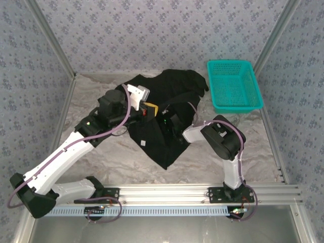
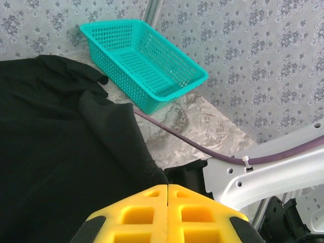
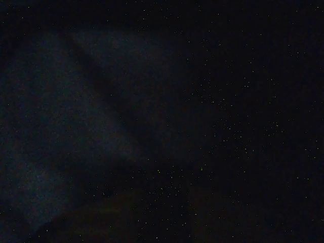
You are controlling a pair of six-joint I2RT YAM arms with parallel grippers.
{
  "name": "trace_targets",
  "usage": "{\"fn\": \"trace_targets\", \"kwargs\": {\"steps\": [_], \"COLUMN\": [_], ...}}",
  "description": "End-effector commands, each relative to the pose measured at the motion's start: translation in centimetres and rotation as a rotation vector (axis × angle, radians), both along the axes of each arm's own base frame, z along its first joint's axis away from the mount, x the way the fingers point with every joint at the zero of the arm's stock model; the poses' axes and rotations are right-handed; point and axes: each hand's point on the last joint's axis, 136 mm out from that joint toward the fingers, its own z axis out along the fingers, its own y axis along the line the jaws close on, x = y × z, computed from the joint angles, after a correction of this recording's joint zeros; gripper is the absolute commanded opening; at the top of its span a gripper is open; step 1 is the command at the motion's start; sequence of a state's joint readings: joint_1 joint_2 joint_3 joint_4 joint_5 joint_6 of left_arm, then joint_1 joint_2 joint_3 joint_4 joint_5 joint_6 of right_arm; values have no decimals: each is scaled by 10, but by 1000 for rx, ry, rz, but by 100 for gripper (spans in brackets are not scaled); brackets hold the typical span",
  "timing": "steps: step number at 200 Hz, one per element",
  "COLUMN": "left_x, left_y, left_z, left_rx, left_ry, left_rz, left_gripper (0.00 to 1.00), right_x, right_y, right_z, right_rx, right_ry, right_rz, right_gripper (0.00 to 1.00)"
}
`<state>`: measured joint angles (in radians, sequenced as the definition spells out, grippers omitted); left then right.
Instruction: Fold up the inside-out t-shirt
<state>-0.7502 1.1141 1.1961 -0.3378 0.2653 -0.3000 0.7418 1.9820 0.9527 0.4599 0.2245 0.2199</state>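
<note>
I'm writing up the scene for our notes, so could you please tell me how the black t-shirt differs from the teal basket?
The t-shirt is black, soft cloth; the basket is teal open mesh. The t-shirt lies rumpled and folded mid-table; the basket stands upright near the far right corner. The t-shirt has no fixed shape; the basket has a box form, with nothing inside. Both rest on the marbled table.

Cam layout: one overhead, two wrist-mounted.
Top external looks down from behind the rig over the whole table (image 1: pixel 202 157). Left wrist sits low and close, facing far-right; both show the teal basket (image 1: pixel 234 85) and black t-shirt (image 1: pixel 167 96). Right wrist: near-black, facing unclear.
</note>
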Motion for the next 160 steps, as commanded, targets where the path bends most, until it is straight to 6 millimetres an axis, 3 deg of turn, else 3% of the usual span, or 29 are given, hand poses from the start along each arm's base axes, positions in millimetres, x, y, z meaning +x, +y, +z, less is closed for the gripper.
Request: {"fn": "trace_targets", "kwargs": {"steps": [1, 39, 58, 95, 121, 139, 142, 160], "left_x": [-6, -22, -42, -83, -103, -110, -110, -118], "left_y": [-14, -37, -50, -68, -81, -93, -95, -111], "left_z": [24, 50, 67, 75, 69, 57, 54, 37], "left_rx": [-48, -102, -147, -180, -180, -162, -160, -135], "left_ry": [-52, -87, -110, -147, -140, -116, -111, -80], "left_rz": [-47, -144, -236, -391, -462, -491, -495, -529], "left_gripper": [0, 0, 0, 0, 0, 0, 0, 0], "right_x": [-1, 1, 17, 51, 60, 63, 57, 46], "right_y": [19, 40, 41, 36, 31, 28, 22, 20], "right_z": [7, 1, 11, 25, 29, 48, 39, 50], "right_rx": [-26, -73, -37, 45, 142, 215, 209, 318], "right_ry": [-42, -59, -60, -13, 3, -29, -11, -10], "right_rz": [31, 41, 10, -60, -80, -67, -62, 8], "right_gripper": [32, 34, 34, 34, 35, 37, 38, 43]}}
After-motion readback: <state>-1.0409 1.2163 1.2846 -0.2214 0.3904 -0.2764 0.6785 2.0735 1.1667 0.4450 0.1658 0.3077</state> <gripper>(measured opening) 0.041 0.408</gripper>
